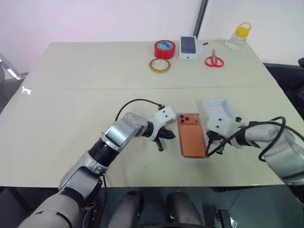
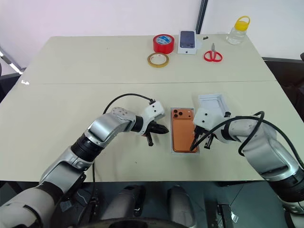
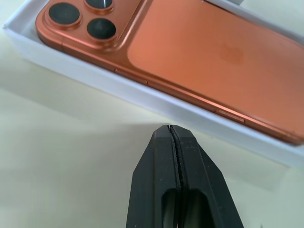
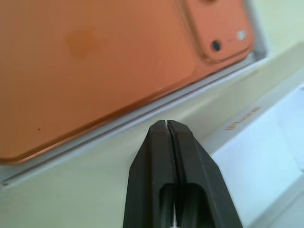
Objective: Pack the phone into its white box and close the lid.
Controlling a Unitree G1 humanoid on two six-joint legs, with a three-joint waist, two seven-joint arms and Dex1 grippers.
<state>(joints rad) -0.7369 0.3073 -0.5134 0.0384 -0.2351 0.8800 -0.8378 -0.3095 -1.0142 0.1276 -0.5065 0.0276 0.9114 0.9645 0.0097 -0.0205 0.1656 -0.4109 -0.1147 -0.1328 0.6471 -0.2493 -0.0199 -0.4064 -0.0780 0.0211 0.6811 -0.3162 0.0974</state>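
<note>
No legible text, only faint orange lettering (too blurred) on the lid [image 4: 247,118]

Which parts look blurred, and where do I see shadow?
Left wrist view: the phone blurs toward its far end; the left gripper casts a soft shadow on the table. Right wrist view: the phone and the lid look soft.

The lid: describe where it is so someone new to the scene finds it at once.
On the beige table, look at the near edge, where the orange phone lies in the white box. The lid sits just right of it, beside the right claw. It is open side up and empty, unlike the small box picturing a phone at the far edge.
</note>
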